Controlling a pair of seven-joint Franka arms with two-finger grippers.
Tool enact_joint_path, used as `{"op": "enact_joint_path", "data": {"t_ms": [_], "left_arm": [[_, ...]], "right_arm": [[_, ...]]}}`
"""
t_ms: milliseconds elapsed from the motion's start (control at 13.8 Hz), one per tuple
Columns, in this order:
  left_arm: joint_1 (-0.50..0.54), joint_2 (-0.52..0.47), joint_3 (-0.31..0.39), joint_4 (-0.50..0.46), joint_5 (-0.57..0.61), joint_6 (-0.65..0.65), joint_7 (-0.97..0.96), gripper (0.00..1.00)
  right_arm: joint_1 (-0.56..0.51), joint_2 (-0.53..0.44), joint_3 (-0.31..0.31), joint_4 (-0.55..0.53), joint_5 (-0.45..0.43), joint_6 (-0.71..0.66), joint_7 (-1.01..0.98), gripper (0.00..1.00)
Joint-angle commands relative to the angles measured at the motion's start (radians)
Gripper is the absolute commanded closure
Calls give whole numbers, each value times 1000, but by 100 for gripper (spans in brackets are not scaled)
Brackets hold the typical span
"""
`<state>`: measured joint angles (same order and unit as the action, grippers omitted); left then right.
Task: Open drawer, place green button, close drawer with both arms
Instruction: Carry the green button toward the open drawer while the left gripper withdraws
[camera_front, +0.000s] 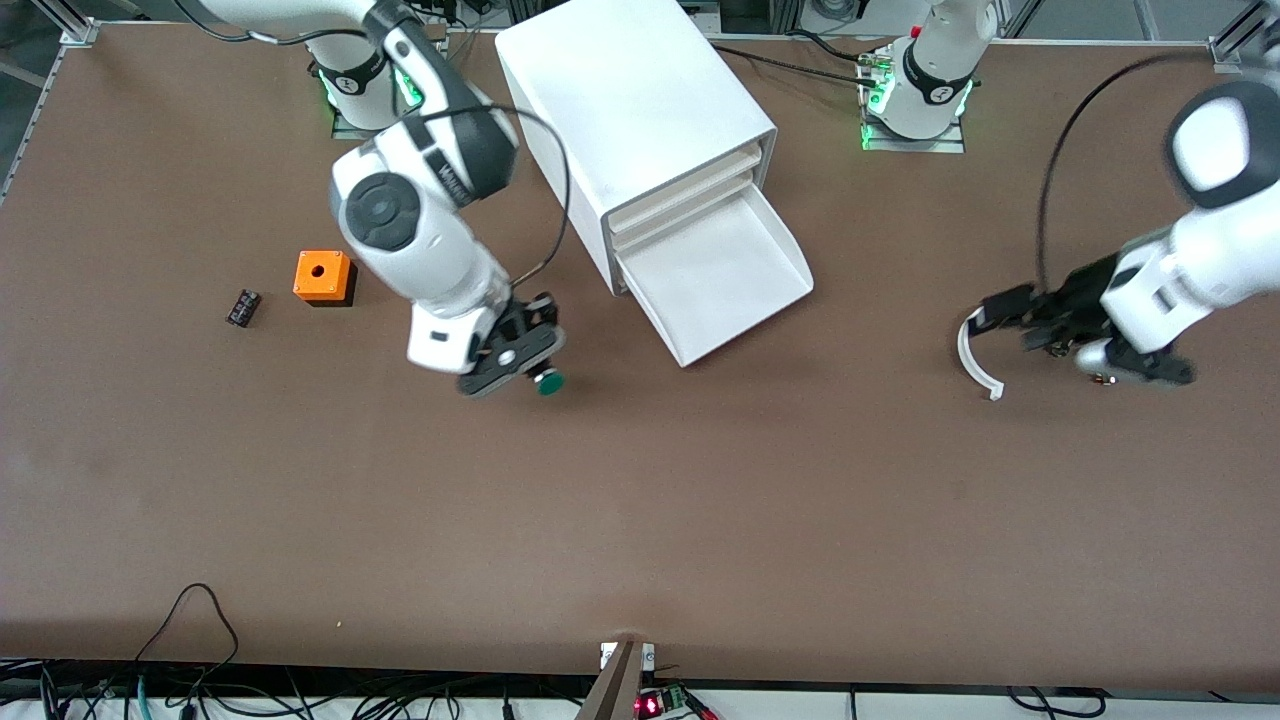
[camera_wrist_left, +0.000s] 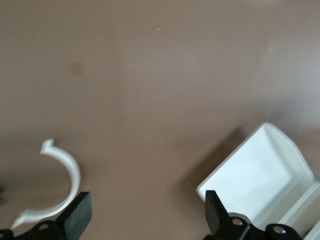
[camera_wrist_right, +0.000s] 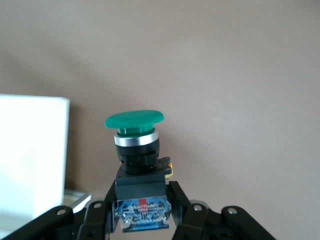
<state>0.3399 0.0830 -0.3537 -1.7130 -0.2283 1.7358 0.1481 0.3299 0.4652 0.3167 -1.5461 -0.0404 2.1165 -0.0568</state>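
jaws of right gripper (camera_wrist_right: 142, 212) pinch button (camera_wrist_right: 135, 131), front view hides grip; left gripper (camera_wrist_left: 145, 215) spread.

The cabinet (camera_front: 640, 130) sits top centre of the front view, its drawer (camera_front: 715, 280) pulled out below it. The cube (camera_front: 322, 276) and block (camera_front: 243, 307) lie mid-left. The right gripper (camera_front: 527, 368) holds the button (camera_front: 547, 381) left of centre over the table (camera_front: 640, 520). The left gripper (camera_front: 1010, 310) hangs mid-right beside a curved strip (camera_front: 975, 358).
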Motion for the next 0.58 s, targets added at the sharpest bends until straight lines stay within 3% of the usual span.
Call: {"op": "enact_joint_path", "data": {"t_ms": [0, 145, 508], "left_arm": [[-68, -43, 25, 127, 135, -198, -12, 0], [-116, -74, 33, 127, 243, -237, -18, 0], [-119, -52, 41, 162, 260, -255, -167, 0]], "right_arm": [[98, 93, 25, 174, -93, -76, -119, 92], [165, 134, 24, 241, -101, -92, -243, 92], [251, 161, 22, 241, -140, -107, -538, 92]]}}
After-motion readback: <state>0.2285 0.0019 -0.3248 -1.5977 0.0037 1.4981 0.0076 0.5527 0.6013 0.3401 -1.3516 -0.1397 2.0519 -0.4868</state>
